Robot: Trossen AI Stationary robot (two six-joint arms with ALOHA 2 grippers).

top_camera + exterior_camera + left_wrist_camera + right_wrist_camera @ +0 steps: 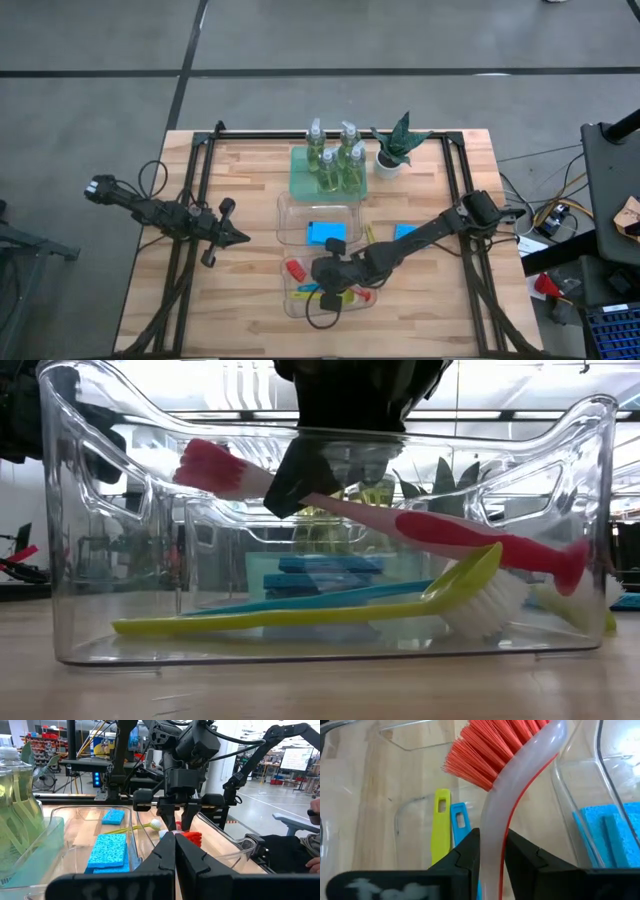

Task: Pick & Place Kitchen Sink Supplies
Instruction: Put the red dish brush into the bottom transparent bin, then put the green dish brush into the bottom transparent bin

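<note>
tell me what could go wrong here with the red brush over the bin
1. The right gripper pinches only the red brush's narrow handle, so it could twist or slip in the grip.
2. The brush hangs tilted above the yellow brush and blue brush already in the clear bin; released like this, it may land crosswise on them or lean on the bin's wall.
The left gripper waits well aside, shut.

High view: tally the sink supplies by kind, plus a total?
Pump bottles: 4
Sponges: 2 seen from above; the one in the bin may be a stack
Brushes: 4 (2 yellow, 1 blue, 1 red brush held in the right gripper)
Total: 10
</note>
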